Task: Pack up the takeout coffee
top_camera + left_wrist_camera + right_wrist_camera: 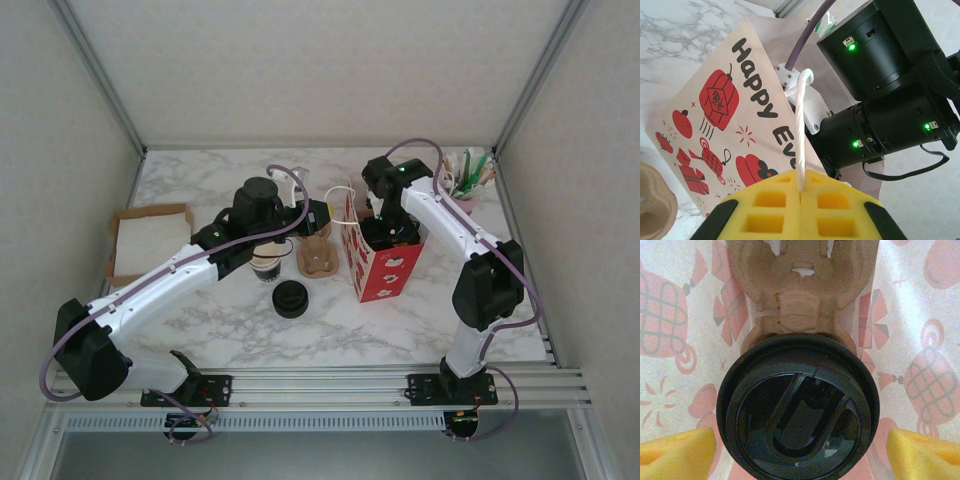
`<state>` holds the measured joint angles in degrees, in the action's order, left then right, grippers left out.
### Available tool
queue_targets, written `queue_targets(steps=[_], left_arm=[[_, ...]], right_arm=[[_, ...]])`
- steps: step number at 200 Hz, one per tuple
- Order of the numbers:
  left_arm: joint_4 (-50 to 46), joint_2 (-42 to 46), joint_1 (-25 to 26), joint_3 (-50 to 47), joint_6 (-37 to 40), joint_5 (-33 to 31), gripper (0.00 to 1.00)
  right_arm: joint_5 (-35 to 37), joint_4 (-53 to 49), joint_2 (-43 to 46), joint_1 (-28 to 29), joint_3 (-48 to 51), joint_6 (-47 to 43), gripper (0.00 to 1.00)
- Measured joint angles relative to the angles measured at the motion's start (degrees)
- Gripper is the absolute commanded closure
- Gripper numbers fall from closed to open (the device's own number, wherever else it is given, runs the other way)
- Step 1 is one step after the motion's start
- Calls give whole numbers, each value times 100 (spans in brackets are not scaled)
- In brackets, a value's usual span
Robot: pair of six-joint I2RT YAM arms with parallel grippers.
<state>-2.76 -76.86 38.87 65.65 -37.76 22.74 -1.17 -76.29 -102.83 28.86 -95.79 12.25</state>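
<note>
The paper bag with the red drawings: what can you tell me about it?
The paper bag is a pale gift bag printed with black lettering that starts "Happy Eve", red lanterns and gift boxes, and a red side panel. It stands on the marble table with its top open. The left gripper is shut on its white cord handle. The right gripper is down inside it, open.

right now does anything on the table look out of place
A loose black lid lies on the table beside an uncovered cup, which looks mismatched. Nothing looks spilled.
</note>
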Motion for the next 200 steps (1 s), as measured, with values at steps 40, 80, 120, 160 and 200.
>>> queue_targets(steps=[40,80,120,160,200], left_arm=[[0,0,0,0,0,0,100],[0,0,0,0,0,0,100],[0,0,0,0,0,-2,99],[2,0,0,-4,-17,-2,99],[2,0,0,-11,-39,-2,98]], right_arm=[[0,-2,15,0,-2,0,11],[0,-2,28,0,-2,0,11],[4,-33,37,0,-33,17,11],[4,-116,140,0,-109,39,10],[4,-155,240,0,-208,48,9]])
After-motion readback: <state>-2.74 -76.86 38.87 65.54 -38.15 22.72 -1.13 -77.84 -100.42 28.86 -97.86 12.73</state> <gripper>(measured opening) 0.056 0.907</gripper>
